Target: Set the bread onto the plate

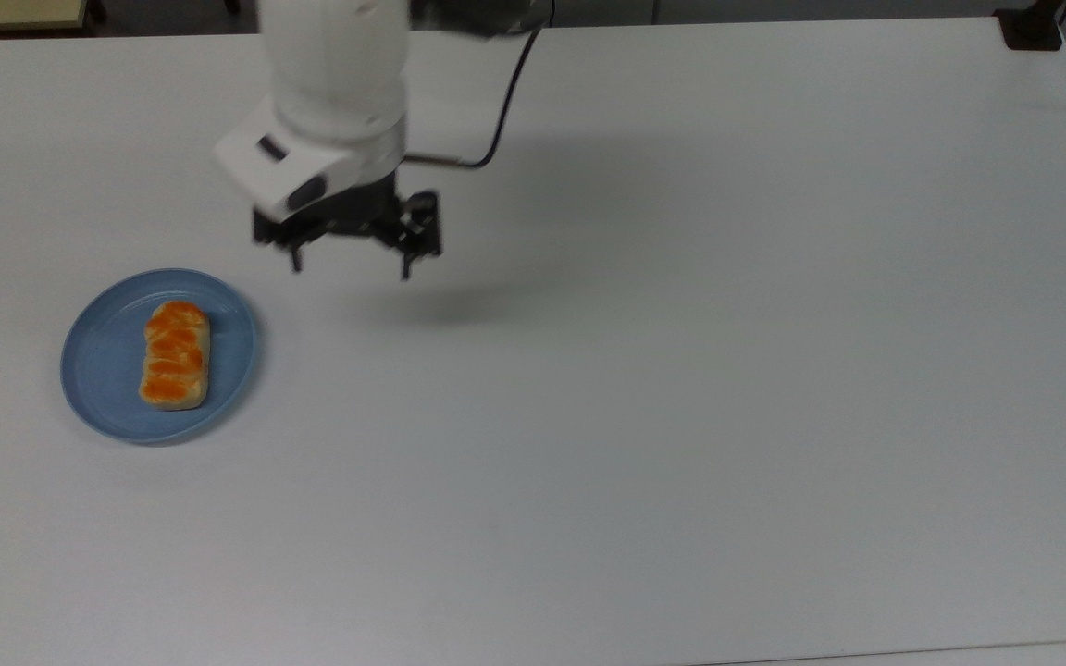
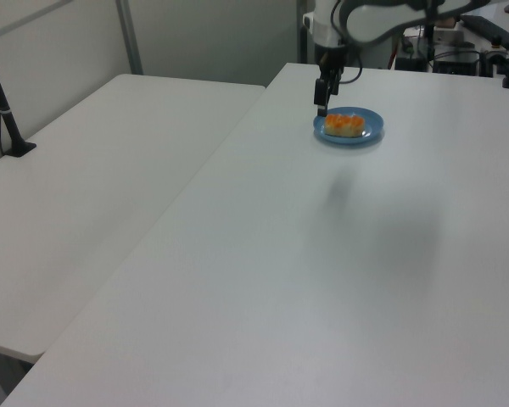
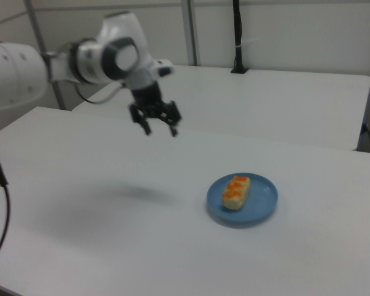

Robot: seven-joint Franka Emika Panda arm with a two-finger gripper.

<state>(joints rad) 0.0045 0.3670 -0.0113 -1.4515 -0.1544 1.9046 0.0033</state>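
The bread (image 1: 176,355), an oblong loaf with a glossy orange-brown top, lies flat on the round light-blue plate (image 1: 98,370) at the top view's left. The same bread (image 3: 235,192) rests on the plate (image 3: 262,198) in the right view, and the bread (image 2: 344,125) and the plate (image 2: 369,133) sit far back in the left view. My gripper (image 1: 349,268) hangs open and empty high above the bare table, well to the top view's right of the plate. In the right view the gripper (image 3: 161,131) is up in the air, to the plate's left.
A white table (image 1: 681,370) spreads wide to the top view's right. A second white table (image 2: 93,178) stands beside it in the left view, with a black post (image 2: 4,110) on it. A black clamp (image 1: 1031,28) sits at the top view's far right corner.
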